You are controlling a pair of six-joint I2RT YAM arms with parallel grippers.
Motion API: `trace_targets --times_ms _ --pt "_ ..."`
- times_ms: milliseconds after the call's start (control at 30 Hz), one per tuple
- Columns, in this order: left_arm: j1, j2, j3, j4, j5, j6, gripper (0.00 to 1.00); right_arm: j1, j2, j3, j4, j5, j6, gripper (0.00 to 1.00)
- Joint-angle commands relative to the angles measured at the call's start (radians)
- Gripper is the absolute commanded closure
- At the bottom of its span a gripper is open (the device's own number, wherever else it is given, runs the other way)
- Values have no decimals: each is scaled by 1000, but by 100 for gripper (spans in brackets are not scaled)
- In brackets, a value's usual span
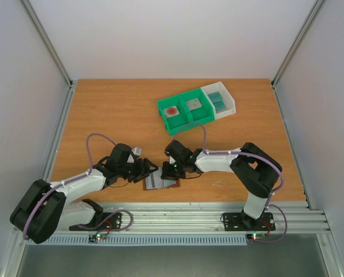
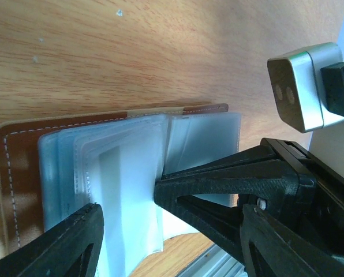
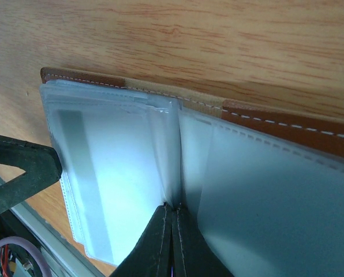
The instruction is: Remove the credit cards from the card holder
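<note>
While the holder [image 1: 161, 183] is lying open near the front edge of the table [image 1: 114, 115], between the two arms, the right pincer [image 3: 172, 225] is pressing its closed tips into the fold between the two stacks of clear sleeves [image 2: 126, 190]. I cannot tell whether it is nipping a sleeve edge there. The left pincer [image 1: 150, 172] is hanging open over the fuller stack, its fingers [image 2: 74, 239] well apart and gripping nothing. Teal cards [image 1: 218, 101] are sitting in the white bin [image 1: 232, 105] at the far side. A pale rectangle [image 3: 85, 173] with a grey stripe is showing inside the fuller stack. It may be a card, but that is not certain.

The main danger, as I am judging it, is coming from the sleeves themselves. They are looking thin, slippery and layered, so the left fingers closing now could be catching plastic rather than a card, and any pull would then be dragging the whole holder along.

The right pincer is pinning only at the fold. If it is lifting or sliding, the light holder could be flipping shut or skating towards the table edge.

The two pincers are also working very close together, so a small sideways error could be knocking one finger into the other.
</note>
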Motion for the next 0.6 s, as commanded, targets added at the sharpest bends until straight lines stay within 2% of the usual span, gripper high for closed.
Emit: trace_targets --times_ms 0,567 --pt "-1 2 -17 26 -2 6 34 14 2 -25 -33 48 8 99" --pt "-1 40 -52 112 22 -21 34 13 4 -29 -33 61 18 99"
